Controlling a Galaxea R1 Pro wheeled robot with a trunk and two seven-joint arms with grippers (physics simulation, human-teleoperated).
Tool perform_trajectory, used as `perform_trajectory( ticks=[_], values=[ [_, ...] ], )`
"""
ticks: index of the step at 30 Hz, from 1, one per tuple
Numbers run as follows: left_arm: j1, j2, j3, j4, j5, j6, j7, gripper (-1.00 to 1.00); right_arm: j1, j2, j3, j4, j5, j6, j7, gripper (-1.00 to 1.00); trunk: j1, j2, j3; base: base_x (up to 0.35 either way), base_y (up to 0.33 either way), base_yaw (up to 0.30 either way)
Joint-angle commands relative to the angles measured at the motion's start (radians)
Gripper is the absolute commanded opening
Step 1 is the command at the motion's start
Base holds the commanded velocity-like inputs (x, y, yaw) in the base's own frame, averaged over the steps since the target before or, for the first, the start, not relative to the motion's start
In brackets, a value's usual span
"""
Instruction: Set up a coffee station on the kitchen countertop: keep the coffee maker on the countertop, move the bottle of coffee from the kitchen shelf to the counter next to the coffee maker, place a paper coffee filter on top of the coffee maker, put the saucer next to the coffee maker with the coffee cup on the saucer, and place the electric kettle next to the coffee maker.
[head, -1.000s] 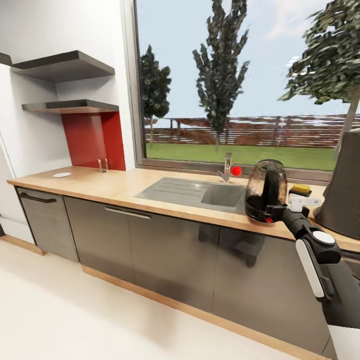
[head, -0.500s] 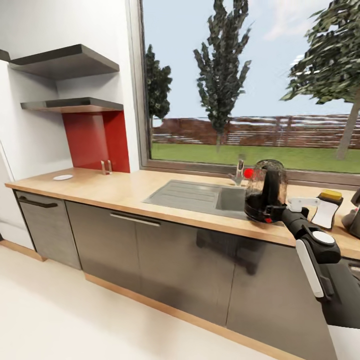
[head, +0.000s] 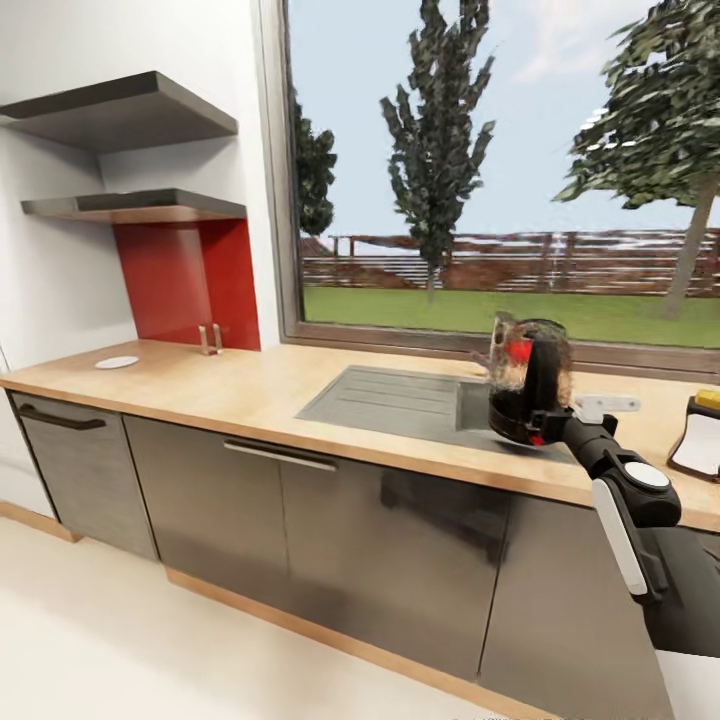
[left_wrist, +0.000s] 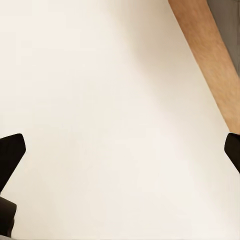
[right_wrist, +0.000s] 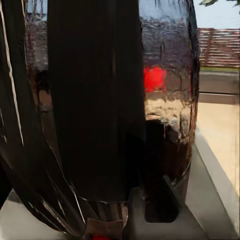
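Here we read no writing or brand on anything. One electric kettle (head: 527, 380), clamped by its black handle in the right gripper (head: 545, 418), hangs over the sink (head: 400, 395) in the kitchen countertop (head: 240, 385). One saucer (head: 117, 362) sits at the worktop's far left end. We count two kitchen shelf (head: 135, 205) boards above it. The left gripper (left_wrist: 120, 150) has its fingers (left_wrist: 10, 155) apart over pale floor.
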Motion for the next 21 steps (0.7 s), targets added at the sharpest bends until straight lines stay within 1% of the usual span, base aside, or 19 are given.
perform_trajectory(
  ticks=[1,6,8,21],
  values=[
    [-0.001,0.000,0.008,0.002,-0.004,-0.002,-0.005,1.00,-0.001,0.000,0.000,-0.001,-0.009,0.005,-0.004,-1.00,0.000,-0.001,-0.001,0.035,0.034,-0.252],
    [-0.001,0.000,0.008,0.002,-0.004,-0.002,-0.005,1.00,-0.001,0.000,0.000,-0.001,-0.009,0.005,-0.004,-1.00,0.000,-0.001,-0.001,0.014,0.015,-0.259],
    [-0.001,0.000,0.008,0.002,-0.004,-0.002,-0.005,1.00,-0.001,0.000,0.000,-0.001,-0.009,0.005,-0.004,-1.00,0.000,-0.001,-0.001,0.086,0.112,-0.104],
    [-0.001,0.000,0.008,0.002,-0.004,-0.001,-0.005,1.00,-0.001,0.000,0.000,-0.001,-0.009,0.005,-0.004,-1.00,0.000,-0.001,-0.001,0.191,0.228,-0.022]
  ],
)
